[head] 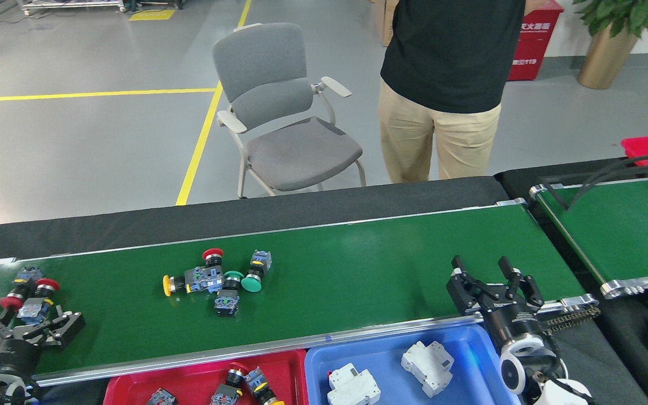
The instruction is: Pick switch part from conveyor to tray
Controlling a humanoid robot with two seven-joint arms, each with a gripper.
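Grey armchair (284, 112) standing on the floor beyond the black surface (245, 211). Person in black shirt and tan trousers (442, 84) standing beside it. Potted plant (611, 39) and red cabinet (538, 34) sitting behind. Yellow floor lines (200, 135) crossing.
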